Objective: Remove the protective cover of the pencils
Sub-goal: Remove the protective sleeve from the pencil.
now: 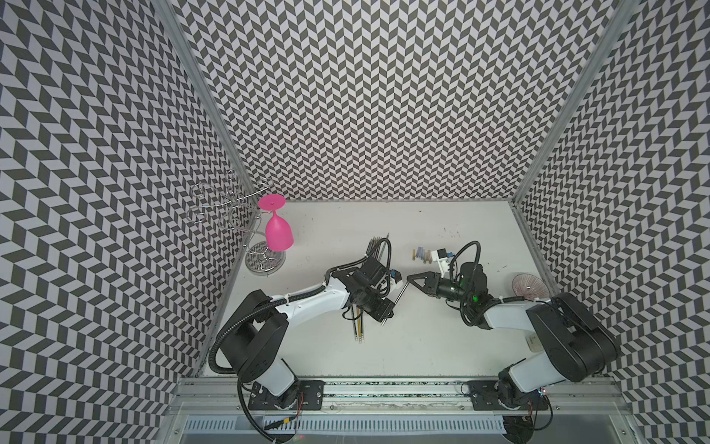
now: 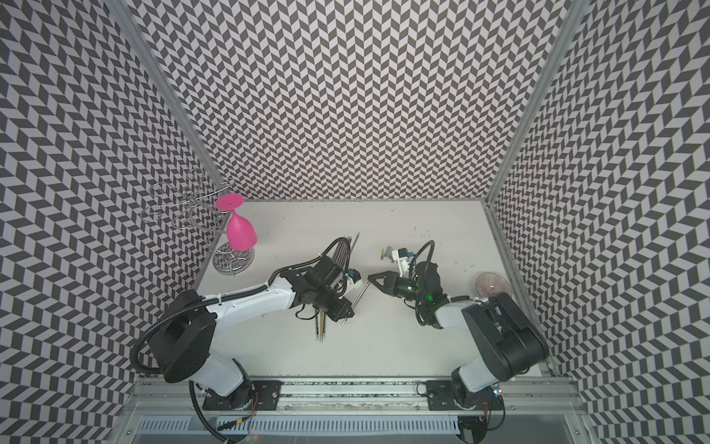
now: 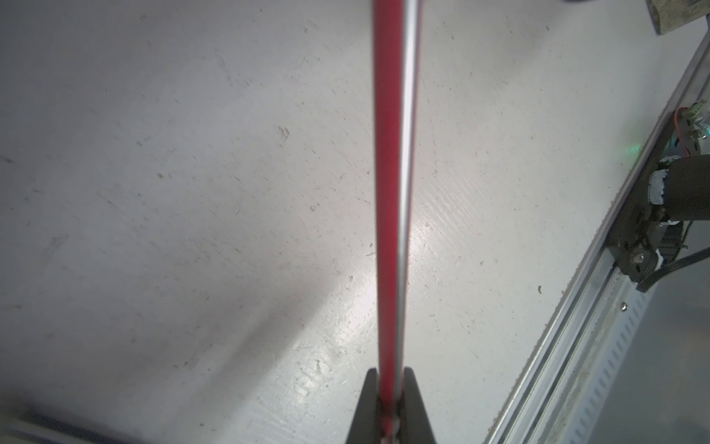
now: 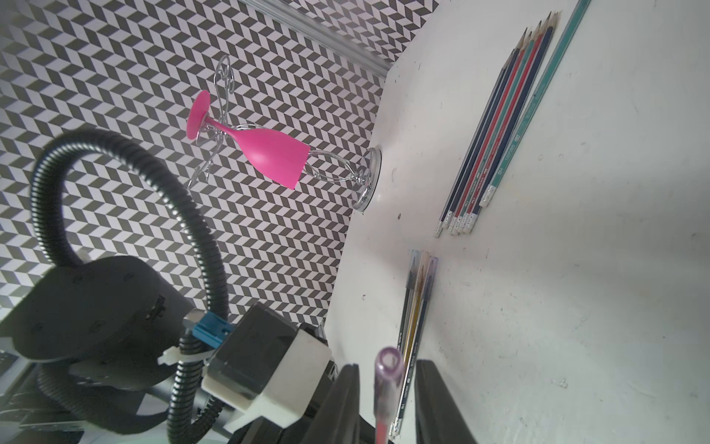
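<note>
My left gripper (image 1: 387, 314) (image 3: 391, 374) is shut on the lower end of a red pencil (image 1: 397, 300) (image 3: 388, 192) that slants up towards the right arm. The pencil's clear purple protective cover (image 4: 389, 361) sits between the fingers of my right gripper (image 1: 409, 277) (image 4: 387, 365). A small gap shows on each side of the cover, so the jaws stand open around it. Three capped pencils (image 4: 417, 307) (image 1: 359, 326) lie under the left gripper. Several bare pencils (image 4: 499, 127) (image 1: 378, 246) lie further back. Loose covers (image 1: 420, 254) lie near the right wrist.
A pink wine glass (image 1: 277, 230) hangs upside down on a wire rack (image 1: 265, 261) at the back left. A clear ribbed glass dish (image 1: 528, 286) sits by the right wall. A metal rail (image 1: 384, 388) runs along the table's front edge.
</note>
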